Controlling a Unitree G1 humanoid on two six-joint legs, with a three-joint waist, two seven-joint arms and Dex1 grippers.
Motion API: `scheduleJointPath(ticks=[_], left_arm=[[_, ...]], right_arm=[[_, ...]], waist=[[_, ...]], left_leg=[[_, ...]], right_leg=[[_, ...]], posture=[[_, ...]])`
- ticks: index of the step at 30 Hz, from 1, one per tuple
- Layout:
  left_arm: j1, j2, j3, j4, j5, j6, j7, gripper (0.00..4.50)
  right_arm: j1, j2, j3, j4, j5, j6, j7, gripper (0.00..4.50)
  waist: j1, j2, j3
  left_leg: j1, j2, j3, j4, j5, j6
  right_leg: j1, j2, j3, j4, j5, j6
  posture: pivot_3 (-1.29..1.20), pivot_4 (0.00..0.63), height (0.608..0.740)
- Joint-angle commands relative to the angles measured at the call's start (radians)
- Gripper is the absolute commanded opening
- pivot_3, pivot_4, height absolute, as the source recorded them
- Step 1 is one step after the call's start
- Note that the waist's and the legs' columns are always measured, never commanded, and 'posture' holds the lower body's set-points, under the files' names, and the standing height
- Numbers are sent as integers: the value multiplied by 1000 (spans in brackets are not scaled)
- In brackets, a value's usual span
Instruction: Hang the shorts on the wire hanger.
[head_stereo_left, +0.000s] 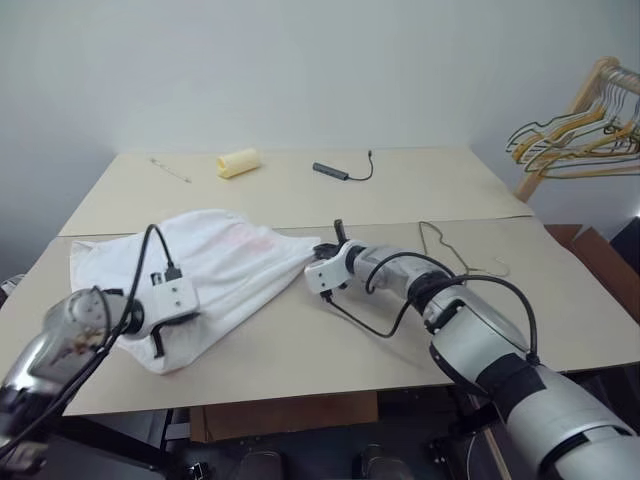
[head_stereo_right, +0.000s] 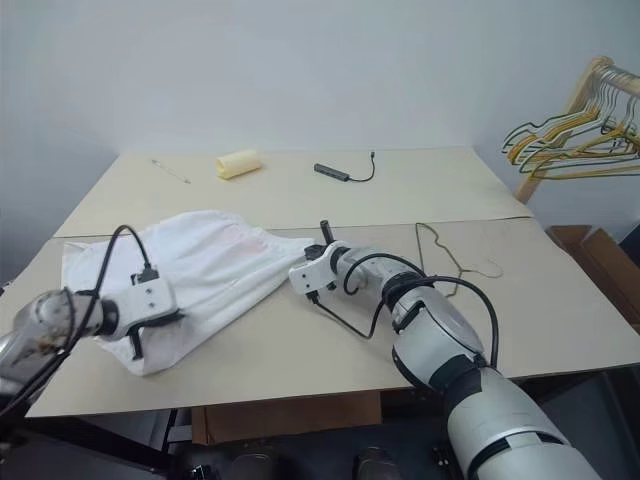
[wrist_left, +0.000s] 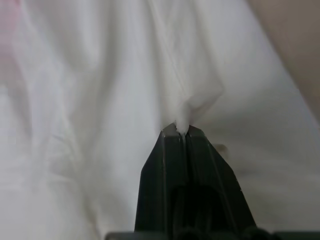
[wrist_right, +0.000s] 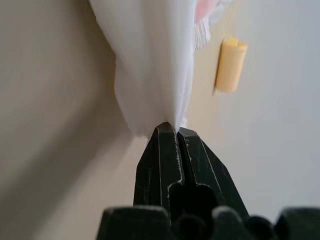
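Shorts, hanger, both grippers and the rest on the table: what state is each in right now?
shorts: spread on the table, pinched at two edges.
wire hanger: flat on the table, bare.
left gripper: shut on a fold of the shorts.
right gripper: shut on the shorts' edge.
yellow roll: lying on its side.

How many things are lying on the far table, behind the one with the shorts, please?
3: a thin stick at its left, a yellow roll beside it, and a dark cabled gadget near the middle.
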Motion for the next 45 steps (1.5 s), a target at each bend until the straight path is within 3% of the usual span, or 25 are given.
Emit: scheduleJointPath(ticks=[1, 10, 13, 16, 20, 24, 27, 30, 34, 38, 41, 45], left_arm=[[-115, -45, -67, 181, 115, -54, 68, 0], [-390, -152, -216, 541, 299, -252, 267, 0], [-422, -145, -213, 580, 298, -287, 282, 0], [-402, -94, -196, 557, 284, -317, 256, 0], [-303, 46, -139, 462, 240, -350, 197, 0], [-120, 188, -42, 265, 60, -362, 10, 0], [126, 372, 57, 76, -110, -395, -182, 0], [328, 468, 173, -31, -206, -381, -253, 0], [513, 508, 315, -114, -249, -361, -305, 0], [551, 479, 360, -151, -262, -351, -306, 0], [569, 478, 372, -167, -287, -358, -356, 700], [557, 474, 397, -181, -326, -355, -426, 2032]], right_arm=[[0, -116, -72, 18, 50, 100, 2, 30], [144, -274, -153, -116, 136, 130, 120, 30], [260, -350, -175, -321, 161, 131, 225, 30], [467, -421, -243, -725, 242, 226, 402, 30], [717, -470, -278, -1275, 291, 420, 646, 30], [811, -490, -271, -1536, 328, 510, 804, 30], [820, -496, -245, -1627, 351, 566, 901, 30], [829, -530, -226, -1670, 385, 528, 973, 30], [820, -522, -217, -1660, 407, 493, 969, 30], [787, -514, -204, -1583, 375, 442, 923, 30], [788, -539, -202, -1568, 393, 408, 946, 740], [816, -574, -233, -1626, 505, 432, 1022, 2172]], waist=[[-6, 0, 0], [-70, -1, -1], [-89, -1, -1], [-101, -1, -1], [-115, -1, -1], [-110, -1, 0], [-98, -5, -1], [-73, -5, -1], [-32, -5, 0], [-14, -5, -1], [-9, -6, -1], [-8, -7, -2]], left_leg=[[0, 0, 0, 0, 0, 0], [-3, -1, -1, 0, -1, 2], [-4, -2, -2, 0, -2, 3], [-4, -2, -3, 0, -3, 4], [-3, -1, -5, 0, -5, 8], [-2, 0, -4, 2, -5, 7], [0, 1, 0, 5, -5, 7], [2, 1, 2, 6, -5, 6], [6, 2, 2, 6, -9, -2], [5, 2, 2, 6, -9, -3], [3, 2, 3, 6, -9, -3], [0, 2, 3, 5, -5, 4]], right_leg=[[0, 0, 0, 0, 0, 0], [0, -1, 0, -4, 1, 2], [0, -1, 1, -5, 1, 3], [0, -1, 1, -5, 0, 4], [0, 1, 2, -2, 0, 5], [0, 0, 1, 0, -3, 8], [1, -2, 1, -1, -5, 10], [3, -5, 0, -1, -8, 4], [1, -5, -3, -2, -9, 3], [1, -4, -5, -1, -9, 3], [2, -4, -5, -1, -10, 3], [1, -3, -5, -2, -11, 2]], posture=[[84, 0, 740], [27, 0, 740], [30, 0, 740], [42, 0, 740], [60, 0, 740], [72, 0, 740], [87, 0, 740], [99, 0, 740], [118, 0, 740], [125, 0, 740], [121, 0, 740], [105, 0, 740]])
